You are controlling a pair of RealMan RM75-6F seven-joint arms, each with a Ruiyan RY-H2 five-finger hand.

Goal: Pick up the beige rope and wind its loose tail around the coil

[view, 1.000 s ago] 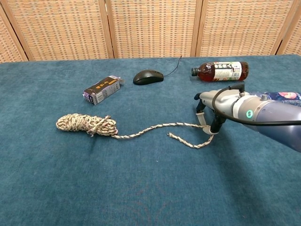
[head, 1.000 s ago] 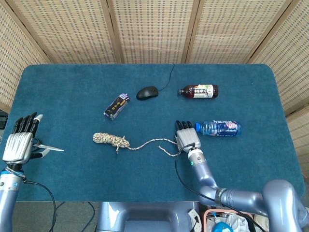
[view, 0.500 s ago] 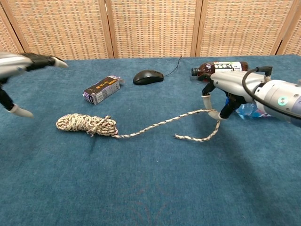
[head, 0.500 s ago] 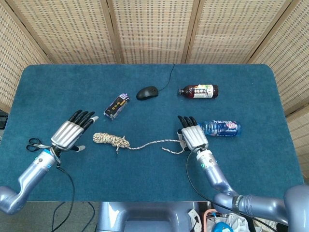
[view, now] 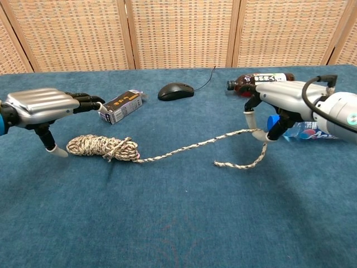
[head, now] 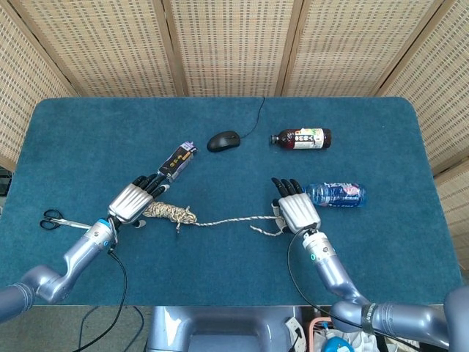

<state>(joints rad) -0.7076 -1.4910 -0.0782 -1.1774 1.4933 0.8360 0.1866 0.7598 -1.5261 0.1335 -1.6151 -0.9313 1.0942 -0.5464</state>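
The beige rope lies as a tight coil [head: 167, 211] [view: 103, 146] on the blue table, and its loose tail [head: 234, 218] [view: 189, 148] runs off to the right. My right hand [head: 293, 209] [view: 284, 101] pinches the tail near its end between thumb and a finger, a little above the cloth. The short free end [view: 237, 165] curls back below that hand. My left hand [head: 135, 199] [view: 42, 105] hovers flat with fingers stretched out over the coil's left end, holding nothing.
A small dark box [head: 177, 160] lies just beyond the coil, with a black mouse [head: 223, 140] and a brown bottle [head: 302, 138] farther back. A blue-labelled water bottle [head: 335, 194] lies right beside my right hand. Scissors [head: 55, 220] lie at the table's left edge.
My left hand has swung in from the table's left edge to above the coil. My right hand has drawn the tail to the right and lifted it, pulling the rope straighter.
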